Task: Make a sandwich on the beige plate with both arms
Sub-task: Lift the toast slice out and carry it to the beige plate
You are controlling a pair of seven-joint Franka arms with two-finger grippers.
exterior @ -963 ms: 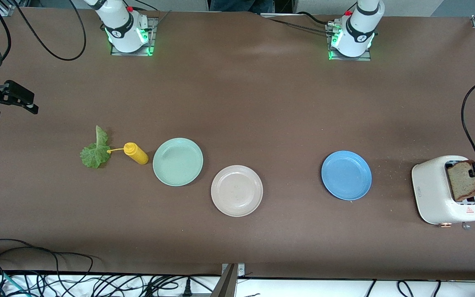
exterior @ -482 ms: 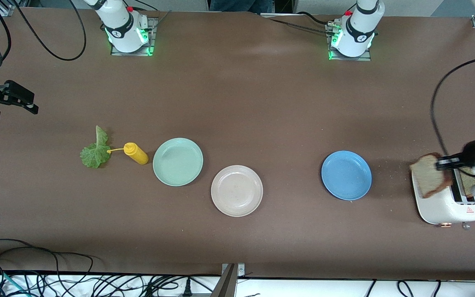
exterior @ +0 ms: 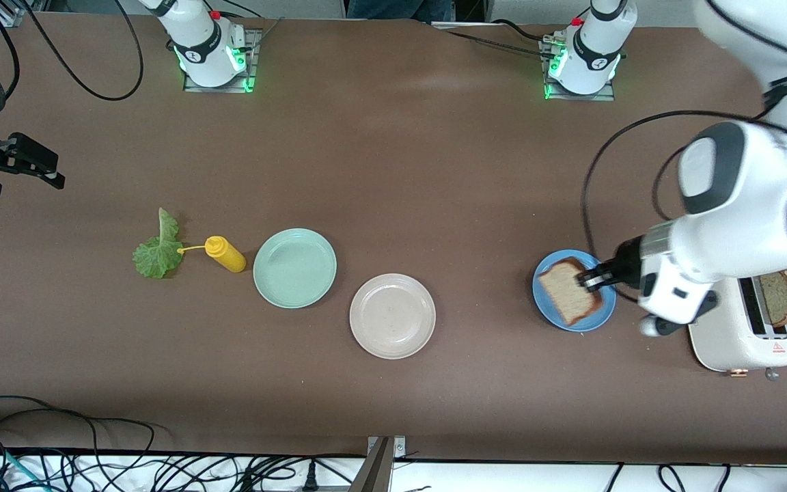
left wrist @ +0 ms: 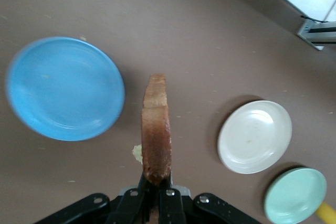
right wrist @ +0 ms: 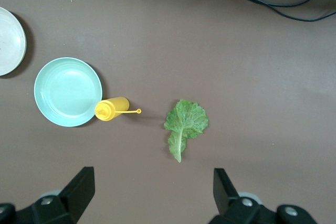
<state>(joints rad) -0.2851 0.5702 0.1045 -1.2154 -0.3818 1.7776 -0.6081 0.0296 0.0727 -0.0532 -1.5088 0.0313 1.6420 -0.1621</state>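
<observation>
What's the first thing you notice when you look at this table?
The left gripper is carrying a bread slice in the air, over the blue plate. Another slice sticks out of the white toaster at the left arm's end of the table. The beige plate in the middle has nothing on it.

My left gripper (exterior: 588, 280) clamps a bread slice (exterior: 569, 292) over the blue plate (exterior: 542, 301), toaster (exterior: 728, 342) toward my left arm's end, beige plate (exterior: 392, 316) beside the mint plate (exterior: 294, 267), bottle (exterior: 225, 253) between mint plate and lettuce (exterior: 156, 251)
</observation>
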